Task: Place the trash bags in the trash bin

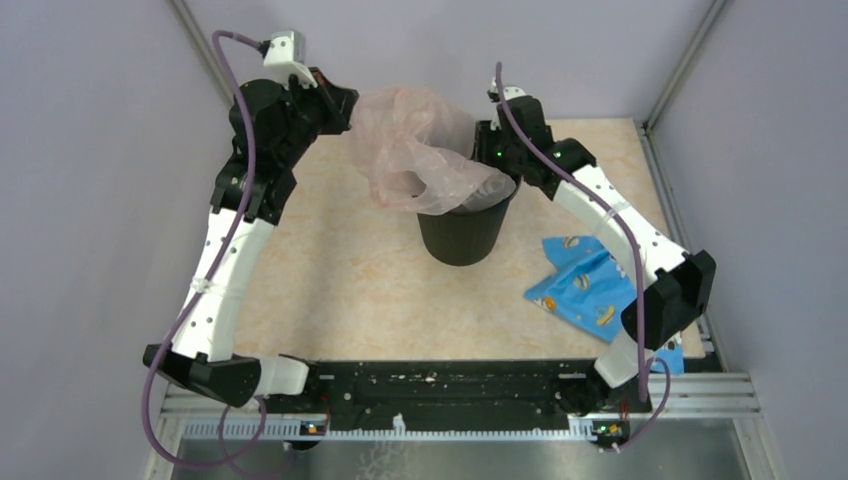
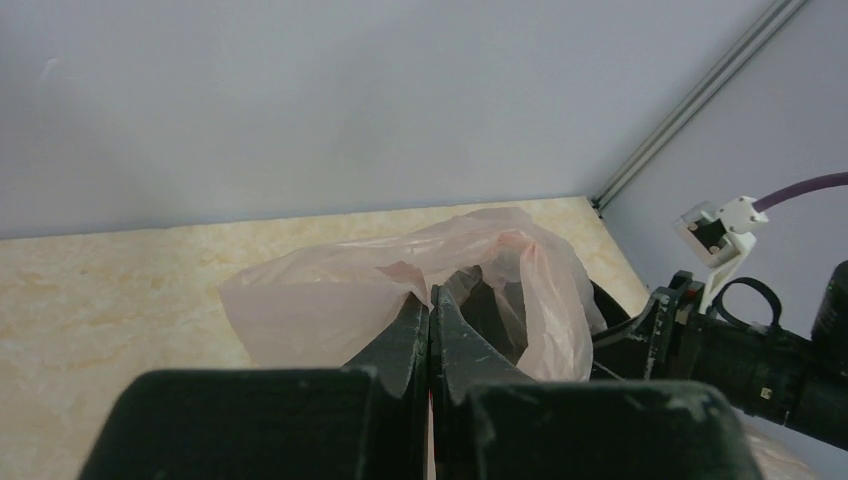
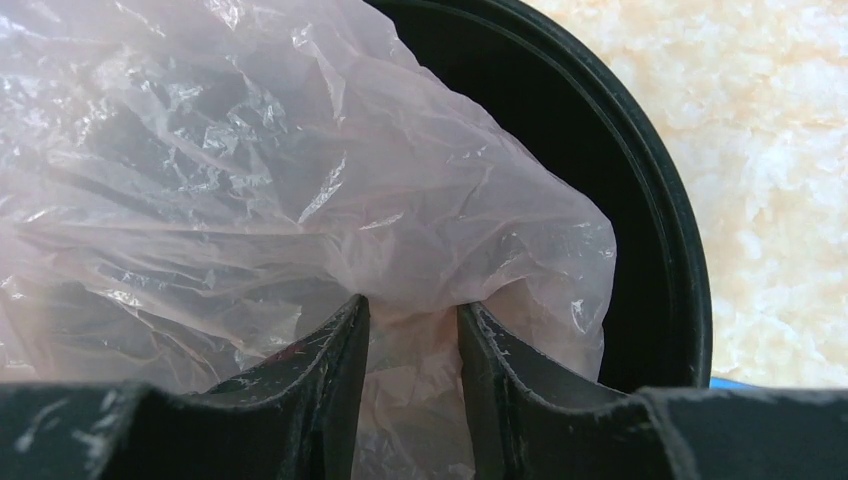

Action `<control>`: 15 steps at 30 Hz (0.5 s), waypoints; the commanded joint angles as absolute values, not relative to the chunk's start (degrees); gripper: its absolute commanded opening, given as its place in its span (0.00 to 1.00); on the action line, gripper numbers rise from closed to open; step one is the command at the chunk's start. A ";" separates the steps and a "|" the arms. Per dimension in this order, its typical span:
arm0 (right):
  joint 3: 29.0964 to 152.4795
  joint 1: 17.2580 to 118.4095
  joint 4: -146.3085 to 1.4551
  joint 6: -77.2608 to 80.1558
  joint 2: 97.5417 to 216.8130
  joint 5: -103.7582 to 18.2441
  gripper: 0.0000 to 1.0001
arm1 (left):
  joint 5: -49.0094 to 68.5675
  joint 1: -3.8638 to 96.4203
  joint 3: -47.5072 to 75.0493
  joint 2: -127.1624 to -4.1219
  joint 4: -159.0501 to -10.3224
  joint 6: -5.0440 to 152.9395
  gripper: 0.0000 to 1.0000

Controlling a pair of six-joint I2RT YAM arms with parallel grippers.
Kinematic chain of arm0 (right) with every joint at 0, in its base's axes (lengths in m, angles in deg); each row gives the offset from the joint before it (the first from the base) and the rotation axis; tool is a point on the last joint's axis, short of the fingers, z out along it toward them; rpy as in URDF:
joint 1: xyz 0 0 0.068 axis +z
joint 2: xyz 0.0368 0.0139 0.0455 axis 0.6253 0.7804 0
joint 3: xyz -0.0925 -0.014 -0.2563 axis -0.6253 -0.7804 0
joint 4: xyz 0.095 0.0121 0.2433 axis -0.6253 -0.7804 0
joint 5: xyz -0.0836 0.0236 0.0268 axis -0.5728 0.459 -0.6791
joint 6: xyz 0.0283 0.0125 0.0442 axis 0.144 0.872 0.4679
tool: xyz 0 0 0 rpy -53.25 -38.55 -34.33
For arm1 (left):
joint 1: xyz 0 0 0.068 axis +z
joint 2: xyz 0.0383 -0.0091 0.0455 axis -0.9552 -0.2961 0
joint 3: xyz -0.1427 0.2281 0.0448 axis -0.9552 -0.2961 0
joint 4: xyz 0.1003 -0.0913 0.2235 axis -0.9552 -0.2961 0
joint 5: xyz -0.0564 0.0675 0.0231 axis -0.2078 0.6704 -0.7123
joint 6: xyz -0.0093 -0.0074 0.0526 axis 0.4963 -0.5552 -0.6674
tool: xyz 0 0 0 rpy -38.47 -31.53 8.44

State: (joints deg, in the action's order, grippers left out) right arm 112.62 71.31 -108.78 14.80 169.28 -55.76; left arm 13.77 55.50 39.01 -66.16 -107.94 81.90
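From above, the pink bag (image 1: 420,150) hangs from the left gripper over the black bin (image 1: 462,238), which stands in the middle of the table (image 1: 340,280). The left gripper (image 1: 338,105) holds one edge well to the left of the rim. The right gripper (image 1: 492,152) is partly open just at the rim's right side. The bag's long axis therefore runs left to right. Most of the film lies left of and above the opening, and its lower part sags into it. The right arm is nearer to the bin, so I judge the left edge must travel rightward. A blue packet (image 1: 585,290) lies apart on the right, out of the way.

In the left wrist view, the fingers (image 2: 410,340) are pressed together on the bag's edge, and the film billows beyond them.

In the right wrist view, the fingers (image 3: 335,370) stand apart at a bunched fold of film, with the bin's dark opening just behind it.
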 commanded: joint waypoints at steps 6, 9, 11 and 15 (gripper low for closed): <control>115.94 71.33 -109.57 13.31 165.08 -59.71 0.51 | 8.14 55.73 41.25 -67.32 -103.51 82.86 0.00; 117.60 71.35 -110.94 12.65 163.01 -59.32 0.61 | 6.39 55.73 41.11 -67.78 -102.79 83.54 0.00; 118.35 71.37 -111.81 12.04 161.77 -58.82 0.67 | 5.40 55.73 40.94 -68.05 -102.29 84.12 0.00; 119.76 71.37 -112.73 10.31 159.13 -57.64 0.78 | 4.06 55.64 40.85 -68.37 -101.53 84.88 0.00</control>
State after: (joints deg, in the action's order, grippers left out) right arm 115.53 71.31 -112.32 12.63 164.41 -58.23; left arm 6.86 55.50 39.23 -67.82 -105.73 83.56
